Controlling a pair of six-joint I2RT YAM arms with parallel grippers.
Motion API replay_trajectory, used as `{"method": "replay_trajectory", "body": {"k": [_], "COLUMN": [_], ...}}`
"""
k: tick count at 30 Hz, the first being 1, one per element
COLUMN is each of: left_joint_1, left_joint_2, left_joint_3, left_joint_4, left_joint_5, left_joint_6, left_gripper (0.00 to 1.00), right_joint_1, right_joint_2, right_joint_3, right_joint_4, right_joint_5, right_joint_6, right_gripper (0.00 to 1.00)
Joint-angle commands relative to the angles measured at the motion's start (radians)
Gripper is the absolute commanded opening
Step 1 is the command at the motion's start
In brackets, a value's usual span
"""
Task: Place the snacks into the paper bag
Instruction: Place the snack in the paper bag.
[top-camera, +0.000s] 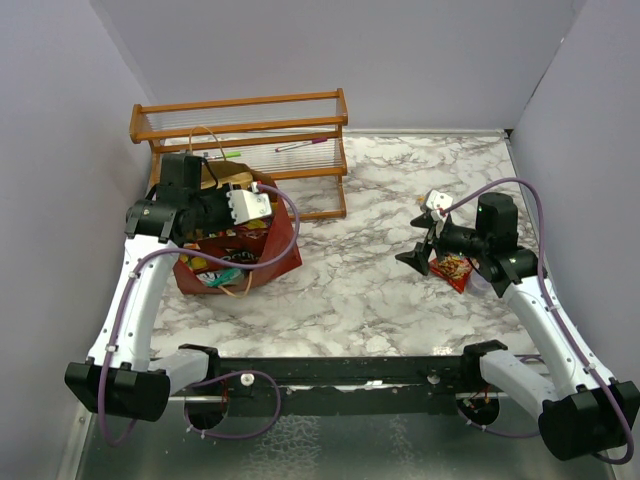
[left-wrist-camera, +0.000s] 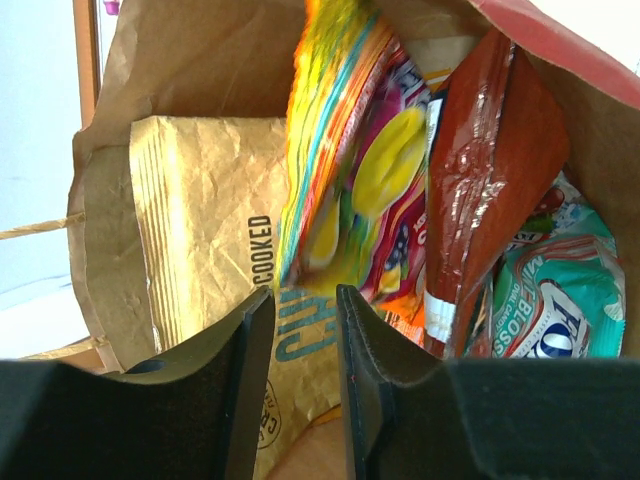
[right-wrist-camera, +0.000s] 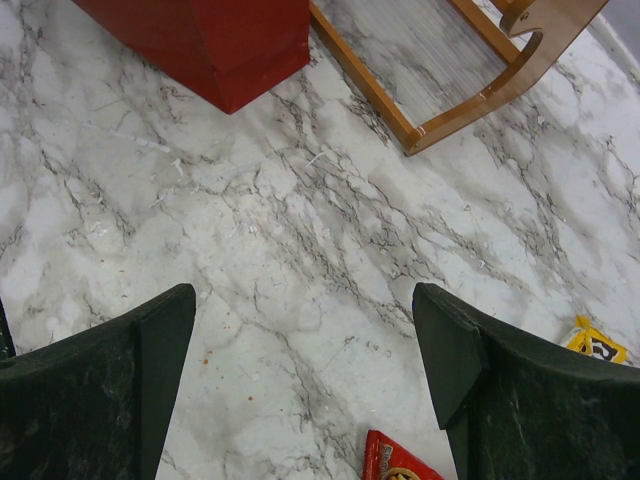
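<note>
**Paper bag stuffed with packets; one red packet out on the desk**

The paper bag sits on the left half of the marble desk, just in front of the wooden rack, with its mouth turned up toward the left arm. The left wrist view looks straight into its tan inside. A tan chip bag lies against the left wall. A yellow-and-pink packet is in the middle and is blurred. A dark red packet stands on end to its right, and a teal packet is wedged in the right corner.

The left gripper hangs over the bag's mouth. Its fingers are a narrow gap apart with nothing between them, and the blurred packet is just past the tips.

A small red packet lies on the right side of the desk, well apart from the bag. The right gripper hovers well above the desk near it with its fingers spread wide and empty. In the right wrist view that packet's corner shows at the bottom edge. A yellow scrap shows at the right edge, too little to name.
</note>
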Motion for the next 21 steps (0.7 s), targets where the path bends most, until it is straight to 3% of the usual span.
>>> {"method": "replay_trajectory", "body": {"k": [1, 11, 21], "left_joint_1": [0.005, 0.005, 0.004], "left_joint_2": [0.014, 0.033, 0.021], "left_joint_3": [0.048, 0.057, 0.067], "left_joint_4": [-0.047, -0.06, 0.077], "left_joint_5": [-0.057, 0.0, 0.027], "left_joint_6": [-0.003, -0.027, -0.21], "left_gripper": [0.35, 0.41, 0.6], "right_joint_1": [-0.005, -0.004, -0.005], "right_joint_2": [0.001, 0.004, 0.011], "right_joint_3": [-0.012, -0.014, -0.011], "right_joint_4": [0.014, 0.014, 0.014], "right_joint_5": [0.022, 0.024, 0.055], "right_joint_6": [-0.011, -0.012, -0.012], "right_gripper": [0.9, 0.9, 0.9]}}
